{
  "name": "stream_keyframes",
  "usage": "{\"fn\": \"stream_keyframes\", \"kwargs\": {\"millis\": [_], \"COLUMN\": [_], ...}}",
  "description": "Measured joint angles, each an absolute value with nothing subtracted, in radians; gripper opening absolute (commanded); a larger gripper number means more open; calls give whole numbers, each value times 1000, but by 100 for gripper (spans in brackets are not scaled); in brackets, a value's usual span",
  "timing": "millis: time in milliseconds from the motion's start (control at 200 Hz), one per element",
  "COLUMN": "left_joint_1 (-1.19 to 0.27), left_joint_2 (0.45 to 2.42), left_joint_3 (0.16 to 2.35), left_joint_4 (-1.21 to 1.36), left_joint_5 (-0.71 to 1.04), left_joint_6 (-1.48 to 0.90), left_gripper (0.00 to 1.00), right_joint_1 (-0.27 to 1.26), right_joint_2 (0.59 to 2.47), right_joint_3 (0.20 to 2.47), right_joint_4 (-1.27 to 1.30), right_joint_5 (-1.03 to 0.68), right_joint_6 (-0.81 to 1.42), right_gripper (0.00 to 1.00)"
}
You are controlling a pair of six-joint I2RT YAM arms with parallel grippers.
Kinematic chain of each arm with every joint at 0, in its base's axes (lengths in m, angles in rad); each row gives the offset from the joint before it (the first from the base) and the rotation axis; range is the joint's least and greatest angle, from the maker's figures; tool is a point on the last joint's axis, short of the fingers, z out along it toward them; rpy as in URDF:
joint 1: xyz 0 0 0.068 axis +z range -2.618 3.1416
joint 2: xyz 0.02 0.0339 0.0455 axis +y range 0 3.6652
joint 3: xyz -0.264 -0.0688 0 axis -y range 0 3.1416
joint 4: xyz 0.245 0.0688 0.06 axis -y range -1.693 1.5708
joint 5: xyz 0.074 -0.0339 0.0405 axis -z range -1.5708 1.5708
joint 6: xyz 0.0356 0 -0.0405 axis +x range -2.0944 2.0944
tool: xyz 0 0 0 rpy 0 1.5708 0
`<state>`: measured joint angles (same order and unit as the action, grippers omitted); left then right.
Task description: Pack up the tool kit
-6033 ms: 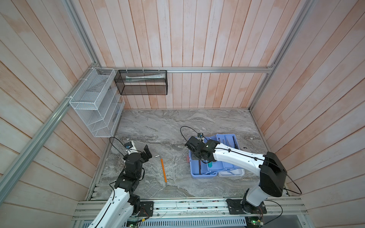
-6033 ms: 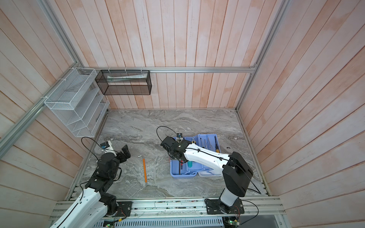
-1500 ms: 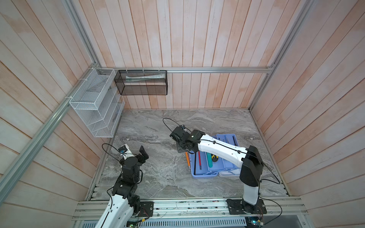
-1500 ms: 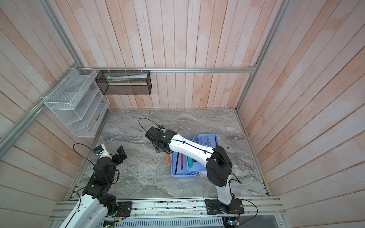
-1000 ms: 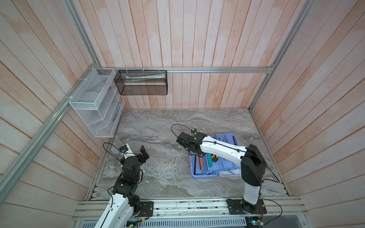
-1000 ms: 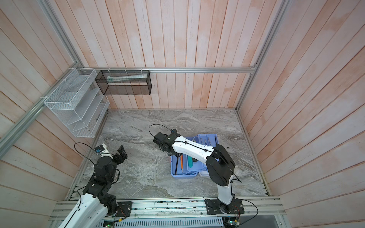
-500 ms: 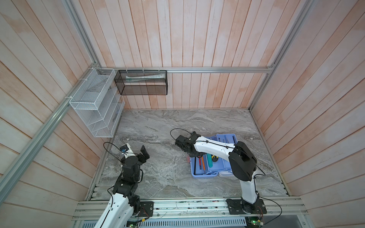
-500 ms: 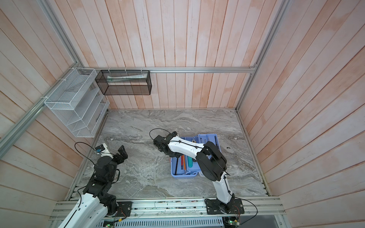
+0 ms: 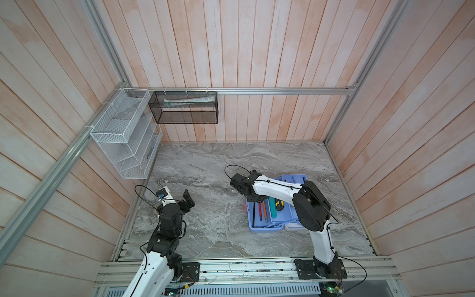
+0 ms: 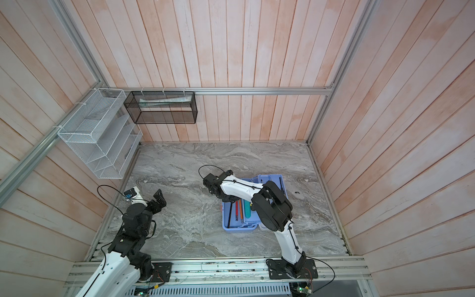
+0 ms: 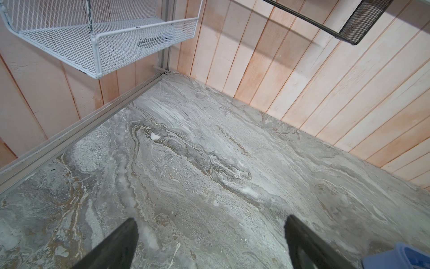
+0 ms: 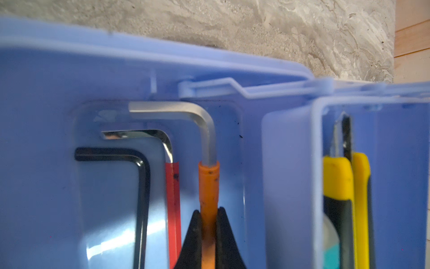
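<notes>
Tool kit [image 9: 267, 228]: light blue, open, lying right of centre on marble table [image 9: 218, 159], black hex key [image 12: 142, 186] and red hex key [image 12: 173, 198] inside. Left gripper [image 11: 210, 219] spread wide above the marble. Right gripper [image 12: 209, 216] angled down into kit, pinching orange hex key [image 12: 208, 186].

The left arm [image 9: 168, 226] stood folded above its base at the near left with its wrist raised. The left end effector [image 11: 210, 222] hung with its two dark fingers spread wide, holding nothing. The right arm [image 9: 273, 187] rose from its base at the near right, bent sharply at the elbow and reached leftward. The right end effector [image 12: 208, 210] angled downward, its fingers pinched tight on an orange-sleeved hex key [image 12: 208, 184].
</notes>
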<state>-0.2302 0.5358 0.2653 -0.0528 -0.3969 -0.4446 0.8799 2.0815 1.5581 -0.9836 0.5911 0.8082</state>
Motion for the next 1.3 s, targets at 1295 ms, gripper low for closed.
{"fn": "stream_keyframes", "kwargs": {"millis": [1295], "left_joint_1": [-724], "left_joint_2": [1260], "left_joint_3": [764], "left_joint_4": [-148], "left_joint_5": [-19], "left_joint_6": [-582], "left_gripper": [100], "right_joint_1": [772], "right_joint_2": [1316], "right_joint_3": [1149], "right_joint_4": [-672], "right_joint_5": [457], "right_joint_6": [721], "right_gripper": [32]}}
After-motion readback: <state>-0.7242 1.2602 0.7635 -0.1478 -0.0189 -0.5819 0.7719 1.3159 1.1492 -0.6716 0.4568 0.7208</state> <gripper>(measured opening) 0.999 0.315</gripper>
